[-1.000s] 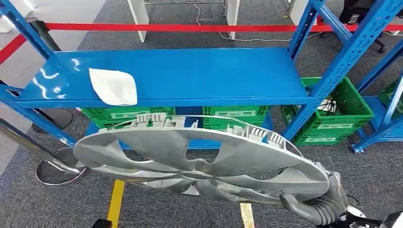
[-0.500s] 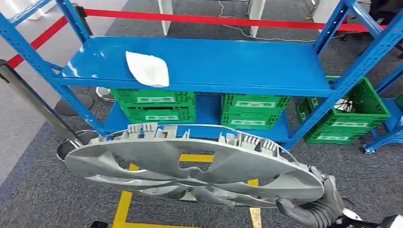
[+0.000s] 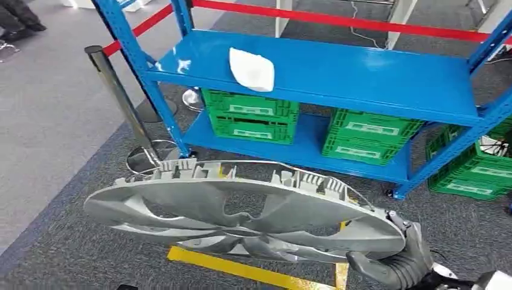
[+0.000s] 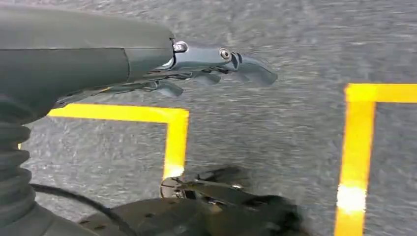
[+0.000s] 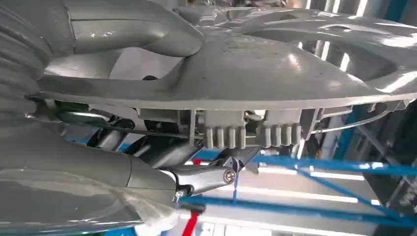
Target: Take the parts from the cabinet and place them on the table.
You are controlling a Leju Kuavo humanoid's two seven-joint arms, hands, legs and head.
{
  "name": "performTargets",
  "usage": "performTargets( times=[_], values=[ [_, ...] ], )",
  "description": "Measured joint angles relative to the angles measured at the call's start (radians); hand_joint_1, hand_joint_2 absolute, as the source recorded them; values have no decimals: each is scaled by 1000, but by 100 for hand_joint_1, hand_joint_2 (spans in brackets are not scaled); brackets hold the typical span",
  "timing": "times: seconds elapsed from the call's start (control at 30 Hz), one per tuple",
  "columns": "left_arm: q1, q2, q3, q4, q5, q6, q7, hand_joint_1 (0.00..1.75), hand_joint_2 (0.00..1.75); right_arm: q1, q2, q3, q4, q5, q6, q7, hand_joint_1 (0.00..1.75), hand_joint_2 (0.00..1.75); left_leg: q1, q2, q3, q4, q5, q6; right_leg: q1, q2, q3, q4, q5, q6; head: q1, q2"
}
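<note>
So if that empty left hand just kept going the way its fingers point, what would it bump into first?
Probably just the floor. In the wrist view the left hand hangs over grey carpet marked with yellow tape, nothing between them, though depth is hard to judge.

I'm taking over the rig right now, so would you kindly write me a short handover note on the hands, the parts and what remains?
Right hand: grips the rim of the large grey wheel cover, held roughly flat in front of the robot.
Left hand: holds nothing, fingers fairly straight, hanging over the floor.
Blue rack: a white part lies on its upper shelf.
Done: wheel cover is off the rack.
Left: set it on the table, then fetch the white part.
</note>
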Motion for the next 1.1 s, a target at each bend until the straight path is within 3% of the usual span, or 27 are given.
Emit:
performTargets(
  times=[0.03, 0.07, 0.13, 0.17, 0.2, 0.23, 0.27, 0.33, 0.37, 0.4, 0.47, 0.5, 0.53, 0.57, 0.63, 0.67, 0.7, 0.73, 0.77, 0.83, 0.87, 0.93, 0.97, 1.0, 1.03, 1.07, 1.1],
  values=[
    [-5, -2, 3, 0, -6, -1, 0, 0, 175, 2, 0, 0, 0, 1, 0, 0, 175, 175, -7, 19, 43, -79, -22, 2, 3, -12, -12, 13, 0, 4, -1, 0],
    [-8, -3, 9, -1, -10, -3, -2, 0, 175, 1, 0, 0, 0, 2, -2, 0, 175, 175, -13, 12, 50, -100, -40, 23, 4, -24, -15, 15, 9, 15, 2, 0],
    [-4, -6, 15, 0, -18, -5, -4, 0, 175, -6, 0, 0, 0, 3, -2, 0, 175, 175, -18, -7, 32, -102, -39, 28, 0, -41, -24, 15, 24, 28, 1, 0],
    [-2, -8, 22, -1, -20, -7, -4, 0, 175, -10, 0, 1, 0, 3, -2, 0, 175, 175, -15, -18, 26, -129, -39, 37, -1, -46, -34, 18, 25, 35, 1, 0],
    [-3, -14, 27, -1, -21, -9, -4, 0, 175, -15, 0, 2, 1, 3, -2, 3, 175, 175, -13, -24, 18, -126, -27, 58, -7, 6, -46, 32, -9, 41, 5, 0],
    [-6, -14, 31, -1, -23, -10, -4, 0, 175, -15, 0, 2, 1, 2, -2, 5, 175, 175, -15, -31, 2, -128, -17, 72, -7, 58, -66, 74, -66, 38, 4, 0],
    [-10, -14, 33, -1, -24, -10, -4, 0, 175, -17, 1, 3, 2, 3, -2, 7, 175, 175, -18, -40, -11, -128, -6, 80, -6, 84, -79, 136, -122, 37, 6, 0],
    [-16, -18, 35, -1, -26, -10, -4, 0, 175, -21, 1, 5, 5, 2, 0, 9, 175, 175, -30, -62, -39, -127, 18, 88, -1, 101, -104, 269, -189, 31, 9, 0],
    [-17, -19, 36, -1, -26, -11, -4, 0, 175, -23, 1, 5, 6, 3, 0, 10, 175, 175, -35, -74, -54, -126, 31, 90, 2, 102, -101, 300, -177, 25, 9, 0],
    [-16, -20, 36, -1, -26, -11, -4, 0, 175, -23, 1, 6, 8, 3, 0, 10, 175, 175, -39, -84, -67, -126, 41, 90, 6, 103, -82, 287, -142, 18, 9, 0],
    [-16, -22, 36, -1, -26, -11, -4, 0, 175, -24, 1, 7, 8, 3, 0, 10, 175, 175, -43, -108, -93, -124, 64, 88, 12, 116, 6, 165, -59, 6, 9, 0],
    [-17, -23, 37, -1, -26, -11, -4, 0, 175, -25, 1, 8, 8, 3, 0, 10, 175, 175, -43, -120, -100, -122, 74, 85, 13, 148, 63, 78, -45, 0, 9, 0],
    [-19, -23, 37, -1, -26, -11, -4, 0, 175, -27, 1, 8, 8, 3, 0, 10, 175, 175, -50, -129, -112, -119, 84, 82, 13, 192, 119, -6, -69, -4, 9, 0],
    [-20, -23, 38, -1, -26, -11, -5, 0, 175, -26, 1, 9, 8, 3, -1, 10, 175, 175, -50, -140, -121, -117, 101, 80, 8, 190, 136, -51, -80, -1, 7, 0],
    [-18, -23, 42, -1, -26, -10, -4, 0, 175, -27, 2, 10, 9, 3, -2, 10, 175, 175, -47, -161, -133, -123, 126, 73, 15, 169, 120, -39, -71, 0, 8, 0],
    [-13, -23, 46, -1, -26, -10, -4, 0, 175, -27, 2, 10, 9, 3, -2, 10, 175, 175, -54, -176, -140, -125, 137, 67, 10, 154, 107, -40, -61, -1, 8, 0],
    [-10, -21, 51, -1, -26, -10, -4, 0, 175, -30, 2, 10, 10, 3, -2, 10, 175, 175, -54, -144, -148, -116, 112, 60, 2, 134, 106, -40, -53, -1, 10, 0],
    [-11, -23, 51, -1, -26, -10, -4, 0, 175, -29, 2, 9, 10, 2, -2, 10, 175, 175, -53, -102, -158, -82, 60, 49, 3, 125, 96, -39, -47, -10, 0, 0],
    [-12, -23, 51, -1, -26, -11, -4, 0, 175, -27, 3, 10, 10, 3, -2, 10, 175, 175, -44, -77, -175, -8, -9, 36, 5, 104, 87, -37, -39, -17, 0, 0],
    [-18, -26, 51, -1, -26, -11, -4, 0, 175, -26, 3, 10, 10, 2, -2, 10, 175, 175, -31, -64, -209, 153, -97, 22, 7, 71, 64, -30, -25, -19, 0, 0],
    [-19, -27, 51, -1, -26, -11, -4, 0, 175, -27, 3, 10, 10, 2, -2, 10, 175, 175, -25, -63, -210, 198, -99, 18, 7, 55, 51, -24, -21, -19, -1, 0],
    [-17, -27, 52, -1, -26, -11, -4, 0, 175, -27, 3, 11, 10, 2, -2, 10, 175, 175, -17, -59, -157, 166, -40, 13, 8, 27, 20, -8, -12, -16, -1, 0],
    [-15, -27, 52, -1, -28, -11, -4, 0, 175, -27, 3, 11, 10, 3, -2, 10, 175, 175, -17, -52, -103, 96, -9, 17, 9, 15, 8, -1, -9, -15, -2, 0],
    [-14, -27, 52, -1, -31, -11, -6, 0, 175, -24, 3, 11, 10, 3, -2, 8, 175, 175, -21, -27, -35, 4, 2, 27, 10, 5, 3, 2, -7, -14, -1, 0],
    [-12, -26, 55, -3, -36, -12, -6, 0, 175, -18, 3, 11, 10, 3, -2, 3, 175, 175, -30, 15, 22, -75, -19, 42, 11, -7, 2, 3, -4, -10, -1, 0],
    [-10, -25, 56, -7, -42, -15, -8, 0, 175, -13, 3, 11, 10, 3, -2, -3, 175, 175, -36, 26, 46, -125, -30, 53, 13, -18, 0, 5, 2, -4, 0, 0],
    [-8, -26, 56, -10, -48, -18, -9, 0, 175, -11, 3, 10, 10, 3, -2, -7, 175, 175, -40, 16, 40, -130, -30, 58, 12, -32, -4, 5, 10, 5, 1, 0]
  ],
)
